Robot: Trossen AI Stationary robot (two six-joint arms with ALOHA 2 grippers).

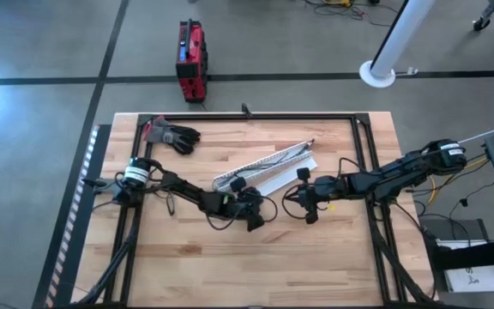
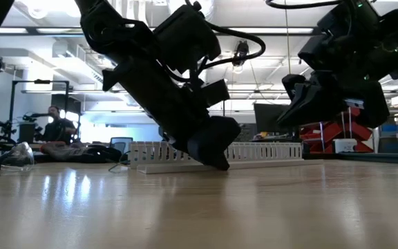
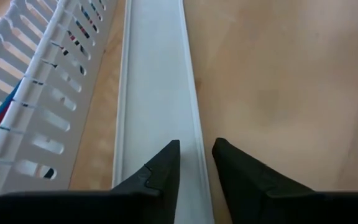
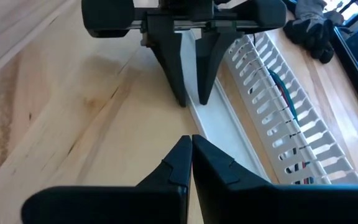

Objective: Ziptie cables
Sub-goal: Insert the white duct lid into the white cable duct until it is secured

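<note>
My worktop (image 1: 230,257) is pale, smooth wood with a soft sheen; beside my matt gripper (image 3: 196,163), the white lid (image 3: 157,93) looks like smooth plastic.

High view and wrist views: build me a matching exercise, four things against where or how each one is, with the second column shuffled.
1. left gripper
2. right gripper
3. gloves
4. cables

A. inside the slotted channel
B. shut, holding nothing
C. lying by the table edge
D. slightly open over the flat lid

Pairs: 1-D, 2-B, 3-C, 4-A
</note>
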